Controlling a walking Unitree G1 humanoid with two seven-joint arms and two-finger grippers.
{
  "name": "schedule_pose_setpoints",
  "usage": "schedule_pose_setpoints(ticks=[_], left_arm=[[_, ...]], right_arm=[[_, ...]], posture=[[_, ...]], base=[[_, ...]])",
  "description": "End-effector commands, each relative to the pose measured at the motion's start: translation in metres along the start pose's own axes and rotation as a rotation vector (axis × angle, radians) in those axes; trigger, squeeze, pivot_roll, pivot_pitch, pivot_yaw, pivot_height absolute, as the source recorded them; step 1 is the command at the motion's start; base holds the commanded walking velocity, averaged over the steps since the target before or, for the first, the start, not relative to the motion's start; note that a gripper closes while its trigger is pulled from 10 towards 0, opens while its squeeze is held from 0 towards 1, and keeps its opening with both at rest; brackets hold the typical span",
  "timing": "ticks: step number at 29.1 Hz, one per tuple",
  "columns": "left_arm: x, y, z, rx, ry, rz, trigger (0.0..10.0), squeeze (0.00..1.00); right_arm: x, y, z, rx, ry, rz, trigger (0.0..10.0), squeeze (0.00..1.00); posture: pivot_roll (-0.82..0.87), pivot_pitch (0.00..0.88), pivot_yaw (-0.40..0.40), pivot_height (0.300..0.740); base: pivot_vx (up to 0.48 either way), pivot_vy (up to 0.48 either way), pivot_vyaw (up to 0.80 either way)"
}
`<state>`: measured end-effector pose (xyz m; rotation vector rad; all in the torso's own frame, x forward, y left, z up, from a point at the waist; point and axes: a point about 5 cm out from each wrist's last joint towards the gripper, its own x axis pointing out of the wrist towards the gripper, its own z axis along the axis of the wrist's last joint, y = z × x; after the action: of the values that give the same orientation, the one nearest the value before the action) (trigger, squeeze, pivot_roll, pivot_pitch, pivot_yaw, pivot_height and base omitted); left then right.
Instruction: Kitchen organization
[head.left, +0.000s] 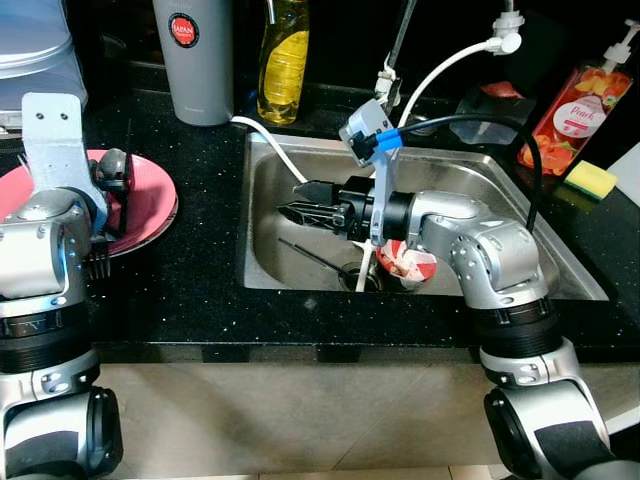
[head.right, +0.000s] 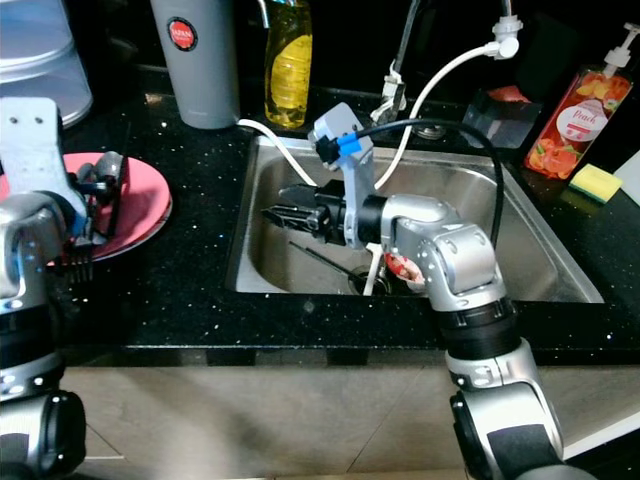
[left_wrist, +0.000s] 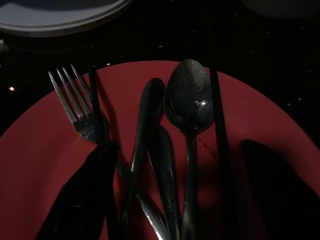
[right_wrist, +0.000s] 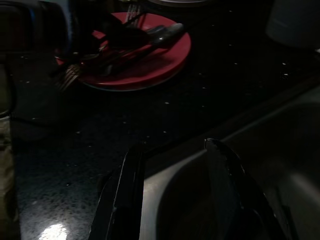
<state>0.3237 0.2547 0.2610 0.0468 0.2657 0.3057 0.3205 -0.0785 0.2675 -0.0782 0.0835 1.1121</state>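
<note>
My right gripper (head.left: 296, 203), fingers apart, hovers over the steel sink (head.left: 300, 262); left gripper (left_wrist: 170, 195), fingers apart, straddles cutlery on the round red plate (head.left: 152, 205).

Bare black counter (head.left: 200, 270) between red plate (head.left: 150, 205) and sink (head.left: 270, 270) gives open passage; plate crowded with fork (left_wrist: 75, 102), spoons (left_wrist: 189, 102) and left gripper (left_wrist: 165, 195); sink's back hemmed by white hose (head.left: 270, 145), faucet (head.left: 398, 50), thermos (head.left: 195, 60), soap bottle (head.left: 283, 60); cup (head.left: 408, 262) sits by the drain.
</note>
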Motion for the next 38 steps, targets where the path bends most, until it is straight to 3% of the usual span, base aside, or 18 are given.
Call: schedule_pose_setpoints(ticks=[1,3,4,5,6,12,18,20,21,22,23,25,26,38], left_arm=[[0.003,-0.006,-0.002,-0.018,0.019,-0.026,10.0,1.0],[0.006,-0.009,-0.002,-0.015,0.018,-0.042,10.0,1.0],[0.007,-0.01,-0.002,-0.01,0.016,-0.051,10.0,0.39],[0.008,-0.011,0.001,0.009,0.003,-0.053,10.0,0.39],[0.008,-0.013,0.002,0.024,-0.007,-0.055,10.0,0.0],[0.014,-0.024,0.008,0.009,-0.019,-0.084,10.0,0.0],[0.022,-0.026,-0.006,-0.032,0.036,-0.076,10.0,0.0],[0.022,-0.026,-0.008,-0.037,0.042,-0.078,9.5,0.0],[0.023,-0.026,-0.012,-0.036,0.052,-0.075,4.1,0.0],[0.023,-0.026,-0.012,-0.036,0.052,-0.075,4.1,0.0],[0.024,-0.026,-0.013,-0.035,0.055,-0.073,3.4,0.0],[0.024,-0.025,-0.014,-0.035,0.056,-0.073,3.4,0.0],[0.025,-0.026,-0.017,-0.046,0.066,-0.079,0.0,0.0],[0.027,-0.025,-0.025,-0.033,0.083,-0.064,0.0,0.0]], right_arm=[[0.0,0.004,-0.002,-0.002,0.016,0.017,10.0,0.0],[0.0,0.006,-0.002,-0.001,0.012,0.021,10.0,0.0],[0.0,0.006,-0.002,0.0,0.011,0.021,10.0,0.0],[-0.001,0.007,-0.001,0.002,0.006,0.024,10.0,0.0],[-0.001,0.008,-0.001,0.004,0.002,0.027,10.0,0.0],[-0.001,0.013,0.002,-0.008,-0.01,0.066,10.0,0.0],[-0.001,0.015,0.0,-0.012,0.001,0.067,10.0,0.0],[-0.002,0.014,0.0,-0.01,0.002,0.063,10.0,0.0],[-0.002,0.014,-0.001,-0.008,0.001,0.056,10.0,0.0],[-0.002,0.014,-0.001,-0.008,0.001,0.056,10.0,0.0],[-0.002,0.014,-0.001,-0.007,0.001,0.055,10.0,0.0],[-0.002,0.014,-0.001,-0.006,0.001,0.055,10.0,0.0],[-0.002,0.014,-0.001,-0.005,0.0,0.055,10.0,0.0],[-0.002,0.011,0.0,-0.005,-0.006,0.029,10.0,0.0]], posture=[[0.25,0.0,-0.109,0.74],[0.24,0.0,-0.11,0.74],[0.24,0.0,-0.111,0.74],[0.24,0.0,-0.112,0.74],[0.24,0.0,-0.112,0.74],[0.24,0.0,-0.114,0.74],[0.24,0.0,-0.114,0.74],[0.24,0.0,-0.114,0.74],[0.24,0.0,-0.114,0.74],[0.24,0.0,-0.114,0.74],[0.24,0.0,-0.114,0.74],[0.24,0.0,-0.114,0.74],[0.24,0.0,-0.112,0.74],[0.24,0.0,-0.113,0.74]], base=[[0.0,0.0,0.0],[0.0,0.0,0.0],[0.0,0.0,0.0],[0.0,0.0,0.0],[0.0,0.0,0.0],[0.0,0.0,0.0],[0.0,0.0,0.0],[0.0,0.0,0.0],[0.0,0.0,0.0],[0.0,0.0,0.0],[0.0,0.0,0.0],[0.0,0.0,0.0],[0.0,0.0,0.0],[0.0,0.0,0.0]])
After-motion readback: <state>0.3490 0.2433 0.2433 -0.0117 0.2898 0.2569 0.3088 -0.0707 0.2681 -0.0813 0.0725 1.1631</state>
